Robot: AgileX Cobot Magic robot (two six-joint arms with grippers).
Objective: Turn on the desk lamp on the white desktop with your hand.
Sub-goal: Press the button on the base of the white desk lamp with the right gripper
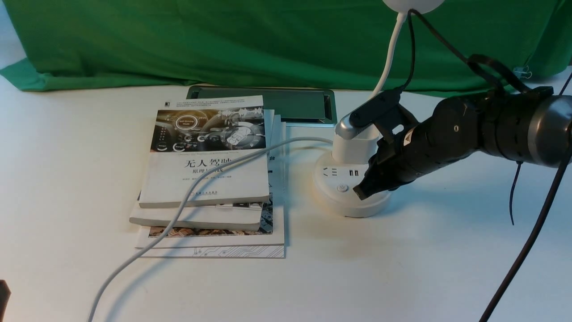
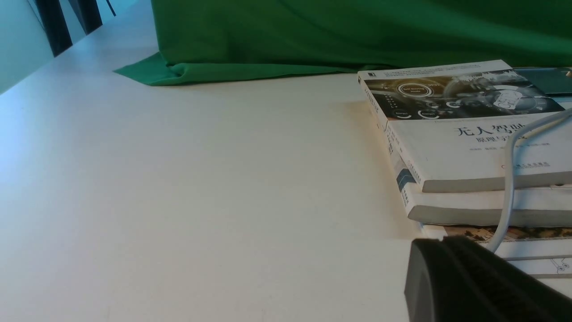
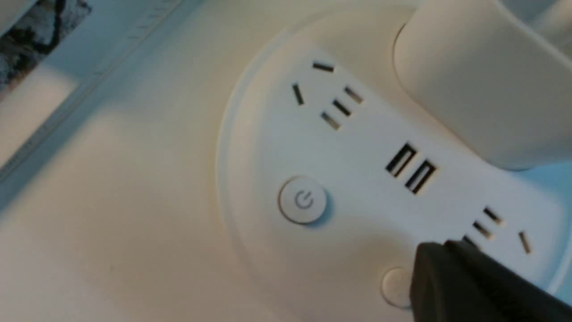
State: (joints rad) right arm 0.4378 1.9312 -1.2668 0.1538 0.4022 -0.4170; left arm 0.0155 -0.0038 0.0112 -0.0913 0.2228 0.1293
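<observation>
At the lower left edge of the front view sits the left gripper [image 1: 2,297]; too little of it shows to tell whether it is released or clenched. A stack of books [image 1: 210,179] lies left of center on the white desktop [image 1: 402,268], with a white cable [image 1: 178,210] draped over it. The desk lamp [image 1: 344,197] stands right of center. The right gripper [image 1: 360,192] reaches in from the right, clenched and empty. Its tip overlaps the base's plain round button [image 3: 393,286], beside the power button [image 3: 303,200]; contact unclear.
</observation>
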